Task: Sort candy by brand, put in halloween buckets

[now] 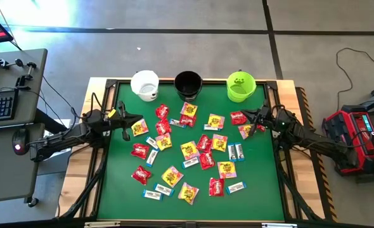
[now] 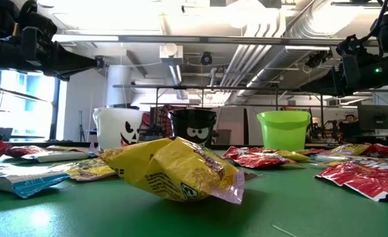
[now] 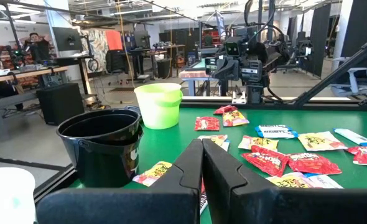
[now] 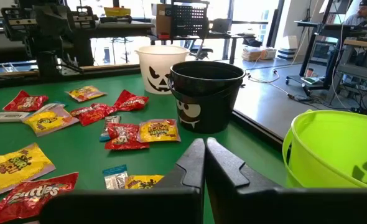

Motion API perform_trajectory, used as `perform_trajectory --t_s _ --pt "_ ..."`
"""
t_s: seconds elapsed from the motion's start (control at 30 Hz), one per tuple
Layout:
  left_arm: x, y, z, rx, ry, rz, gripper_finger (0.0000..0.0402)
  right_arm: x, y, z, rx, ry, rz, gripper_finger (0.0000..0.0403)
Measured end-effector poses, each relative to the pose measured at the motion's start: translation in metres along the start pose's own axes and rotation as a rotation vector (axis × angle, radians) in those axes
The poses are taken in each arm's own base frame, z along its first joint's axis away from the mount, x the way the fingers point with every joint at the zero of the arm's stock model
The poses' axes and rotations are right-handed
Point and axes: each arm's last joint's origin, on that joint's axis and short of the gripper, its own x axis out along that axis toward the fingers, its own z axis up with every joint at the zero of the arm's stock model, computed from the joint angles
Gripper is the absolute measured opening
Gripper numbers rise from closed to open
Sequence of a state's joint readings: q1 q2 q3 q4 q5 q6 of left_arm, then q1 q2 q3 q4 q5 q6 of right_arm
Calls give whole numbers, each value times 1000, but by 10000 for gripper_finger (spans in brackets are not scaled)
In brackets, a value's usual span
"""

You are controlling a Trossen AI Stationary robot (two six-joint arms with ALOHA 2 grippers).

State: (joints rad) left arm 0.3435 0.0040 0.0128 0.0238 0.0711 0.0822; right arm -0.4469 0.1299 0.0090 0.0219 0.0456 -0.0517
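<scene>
- The green table (image 1: 111, 190) holds everything.
- The left arm reaches in over the table's left edge; the left gripper (image 1: 125, 120) hangs clenched and empty just beside a yellow-and-pink packet (image 1: 139, 128).
- The right arm mirrors it on the right; the right gripper (image 1: 258, 118) is clenched on nothing, near a red packet (image 1: 238, 117).
- The white bucket (image 1: 145, 85), black bucket (image 1: 188, 84) and lime green bucket (image 1: 241, 87) stand in a row along the far edge.
- The candy (image 1: 188, 151) lies scattered over the middle of the table, none visibly in a bucket.
</scene>
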Motion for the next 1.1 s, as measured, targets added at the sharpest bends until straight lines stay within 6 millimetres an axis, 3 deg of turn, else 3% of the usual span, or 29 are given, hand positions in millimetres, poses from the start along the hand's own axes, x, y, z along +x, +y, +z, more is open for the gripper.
perform_trajectory --t_s 0.23,0.4,0.53,0.73,0.97,1.1 --pt "0 0 0 1 0 0 1 0 0 0 0 0 0 0" --pt "0 2 0 148 6 52 1 0 0 0 0 0 0 0" --pt "0 2 0 154 8 60 1 0 0 0 0 0 0 0" --pt "0 2 0 100 7 59 1 0 0 0 0 0 0 0" --pt "0 2 0 -84 0 57 1 0 0 0 0 0 0 0" --pt "0 2 9 -185 -100 51 1 0 0 0 0 0 0 0"
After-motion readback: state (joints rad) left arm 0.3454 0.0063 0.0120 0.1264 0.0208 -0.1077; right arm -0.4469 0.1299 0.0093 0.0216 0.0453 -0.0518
